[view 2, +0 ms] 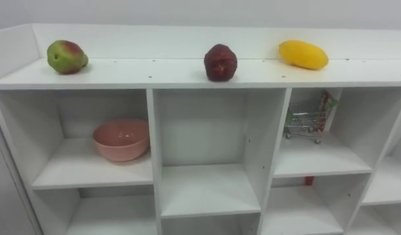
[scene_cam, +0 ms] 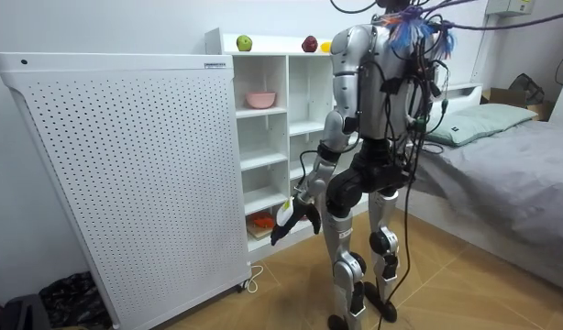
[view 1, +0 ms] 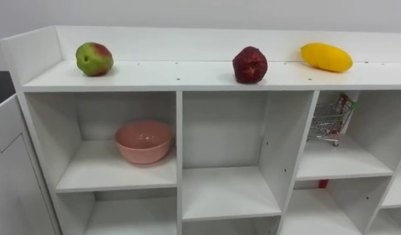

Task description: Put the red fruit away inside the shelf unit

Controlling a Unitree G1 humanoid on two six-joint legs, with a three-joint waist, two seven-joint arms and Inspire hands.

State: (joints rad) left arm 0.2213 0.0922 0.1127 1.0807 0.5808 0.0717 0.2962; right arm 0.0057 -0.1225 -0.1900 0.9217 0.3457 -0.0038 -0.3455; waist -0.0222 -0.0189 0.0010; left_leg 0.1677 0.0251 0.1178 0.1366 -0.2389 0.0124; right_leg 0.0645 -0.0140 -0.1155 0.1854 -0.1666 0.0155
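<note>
Three fruits lie in a row on top of the white closet (view 1: pixel 187 77): a green and red apple (view 1: pixel 94 59) at the left, a dark red fruit (view 1: pixel 249 64) in the middle and a yellow mango (view 1: pixel 326 57) at the right. In the room view I stand upright facing the closet (scene_cam: pixel 263 137), about an arm's length from it. My left hand (scene_cam: pixel 295 215) is held out to the side at thigh height, fingers spread and holding nothing.
A pink bowl (view 1: pixel 144 141) sits in the upper left compartment; a small wire shopping cart (view 1: pixel 330 119) stands in the upper right one. The middle compartments are bare. A white perforated panel (scene_cam: pixel 126 174) stands at the closet's left, and a bed (scene_cam: pixel 511 165) lies to my right.
</note>
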